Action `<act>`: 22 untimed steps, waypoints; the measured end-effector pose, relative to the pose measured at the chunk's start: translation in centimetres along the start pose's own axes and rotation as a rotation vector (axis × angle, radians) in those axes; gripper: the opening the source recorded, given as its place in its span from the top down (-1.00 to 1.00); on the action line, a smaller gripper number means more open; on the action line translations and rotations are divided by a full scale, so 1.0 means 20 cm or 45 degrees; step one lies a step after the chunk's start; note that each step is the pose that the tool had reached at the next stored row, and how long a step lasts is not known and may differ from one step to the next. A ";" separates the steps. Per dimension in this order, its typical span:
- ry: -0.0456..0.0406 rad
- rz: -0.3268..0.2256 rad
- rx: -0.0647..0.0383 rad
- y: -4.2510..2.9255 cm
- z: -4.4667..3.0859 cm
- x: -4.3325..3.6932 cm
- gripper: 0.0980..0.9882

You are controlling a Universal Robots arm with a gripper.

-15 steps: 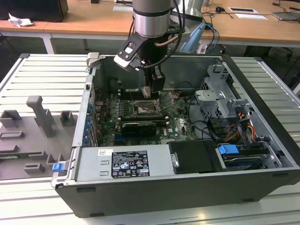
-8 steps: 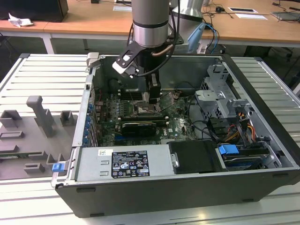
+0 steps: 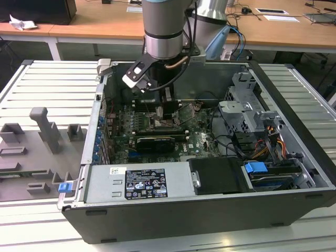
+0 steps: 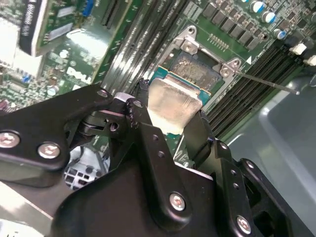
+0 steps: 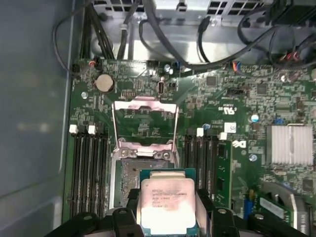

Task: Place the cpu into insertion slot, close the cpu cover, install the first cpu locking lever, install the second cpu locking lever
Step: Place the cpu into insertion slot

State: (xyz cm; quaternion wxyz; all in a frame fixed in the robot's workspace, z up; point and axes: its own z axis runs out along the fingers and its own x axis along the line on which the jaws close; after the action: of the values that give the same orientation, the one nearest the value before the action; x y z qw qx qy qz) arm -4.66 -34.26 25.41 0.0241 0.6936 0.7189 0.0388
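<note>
Tabletop (image 3: 47, 84): pale grey slatted surface that carries everything.
Computer case (image 3: 173, 220): dark tower lying on its side with the side panel off, spanning the tabletop from well left of its middle toward the exterior view's right edge.
Arm (image 3: 164, 31): grey and silver, reaching down from above into the open case near the case's far wall.
Circuit board (image 5: 237, 98): green, covering the floor of the case, with black cables draped along its edge.
Power supply (image 3: 136, 182): grey box with a label, set along the near wall of the case.
Fixture blocks (image 3: 44, 128): grey shaped stands at the tabletop's edge on the exterior view's left, well apart from the arm.
Claw (image 5: 168, 210): black, its two fingers (image 4: 197, 131) closed against opposite sides of the cpu, gripping it.
Memory slots (image 5: 89, 168): long black rows on both sides of the socket.
Cpu cover (image 5: 144, 103): silver frame with a square window, swung open and standing up at the side of the socket toward the exterior view's right.
Insertion slot (image 5: 127, 173): square dark socket with a silver rim, uncovered, most of its contact field bare.
Cpu (image 5: 167, 197): pale silver square chip held in the claw over the edge of the insertion slot nearest the claw, overlapping it; whether it touches the socket cannot be told.
Thin metal rod (image 4: 266, 84): juts from a socket corner out across the memory slots.
</note>
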 end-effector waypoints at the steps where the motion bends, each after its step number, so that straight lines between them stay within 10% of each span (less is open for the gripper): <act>1: 0.000 0.003 0.000 -0.002 0.016 0.013 0.03; 9: 0.000 0.003 0.000 -0.024 0.107 0.098 0.03; 22: -0.007 0.073 -0.001 -0.040 0.226 0.098 0.03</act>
State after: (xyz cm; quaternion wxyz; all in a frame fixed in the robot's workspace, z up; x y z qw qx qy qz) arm -5.13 -32.23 20.87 0.0254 0.7142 0.6985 0.0380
